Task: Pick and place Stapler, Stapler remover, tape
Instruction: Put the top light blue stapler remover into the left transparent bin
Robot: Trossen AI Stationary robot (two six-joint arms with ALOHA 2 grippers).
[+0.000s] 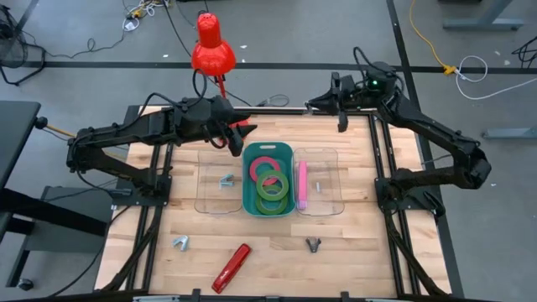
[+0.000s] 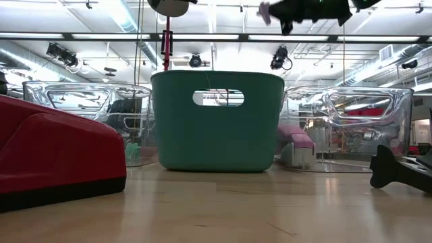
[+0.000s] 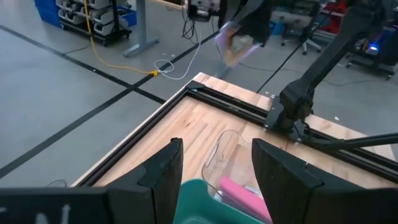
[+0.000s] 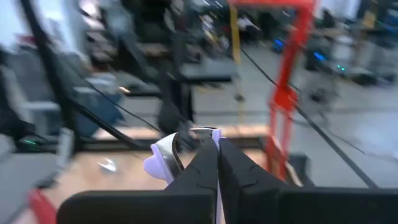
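My right gripper (image 1: 314,105) hangs high over the table's far edge, shut on a small pale lavender and white thing (image 4: 163,160) that looks like a stapler remover. My left gripper (image 3: 217,180) stands open and empty above the far rim of the teal basket (image 1: 248,195), which holds pink and green tape rolls (image 1: 269,180). A pink stapler (image 1: 301,184) lies in the right clear bin (image 1: 329,180). A stapler remover (image 1: 226,179) lies in the left clear bin (image 1: 205,180). A red stapler (image 1: 232,267), a silver stapler remover (image 1: 180,243) and a dark one (image 1: 313,244) lie on the near table. My right gripper pinches the pale stapler remover (image 4: 177,149) between its two fingertips (image 4: 205,158). The fingers lie about level. Most of the remover sticks out to one side of them. It is lifted well clear of the table; which part sits between the fingers is hidden by them.
A red lamp (image 1: 212,46) stands over the table's far edge between the two arms. The two clear bins flank the basket in a row across the table's middle. Bare wood (image 1: 369,252) shows at the near right.
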